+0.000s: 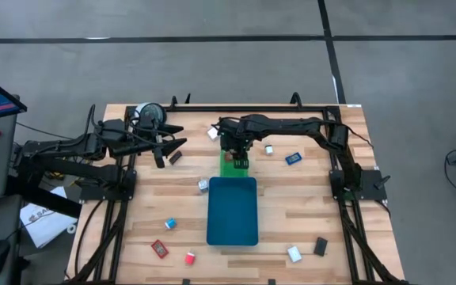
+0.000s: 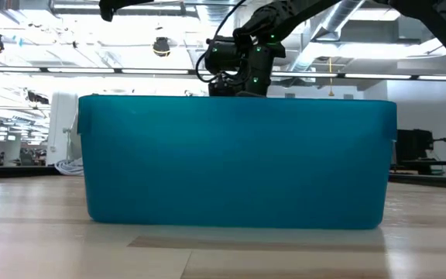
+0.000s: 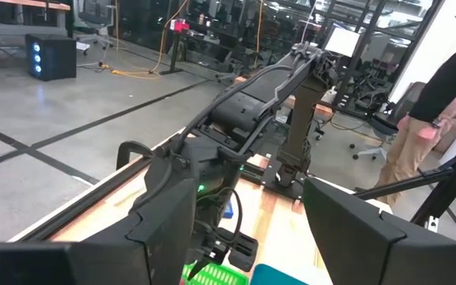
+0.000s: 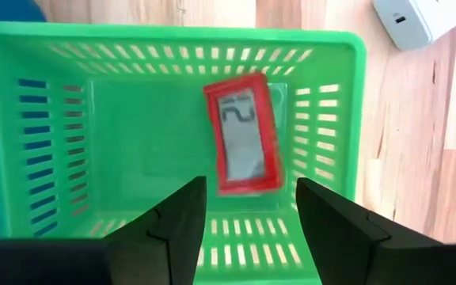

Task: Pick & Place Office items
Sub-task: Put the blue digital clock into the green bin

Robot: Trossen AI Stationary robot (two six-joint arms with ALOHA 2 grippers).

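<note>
My right gripper [image 4: 248, 218] hangs open, pointing down over the small bright-green tray [image 4: 165, 119], which stands on the table just beyond the teal tray's far end [image 1: 234, 164]. A red-framed flat item [image 4: 244, 142] lies flat on the green tray's floor, clear of the fingers. In the high view the right gripper [image 1: 233, 150] covers most of that tray. My left gripper [image 1: 169, 149] is open and held above the table's far left part. Other office items lie scattered on the table: a white one [image 1: 212, 133], a blue one [image 1: 293, 158], a silvery one [image 1: 203, 185].
The large teal tray [image 1: 232, 210] sits mid-table and fills the low view [image 2: 238, 163]. More small items lie near the near edge: red [image 1: 159, 248], red [image 1: 189, 257], white [image 1: 294, 253], black [image 1: 321, 246]. A person [image 3: 442, 103] stands beyond the table.
</note>
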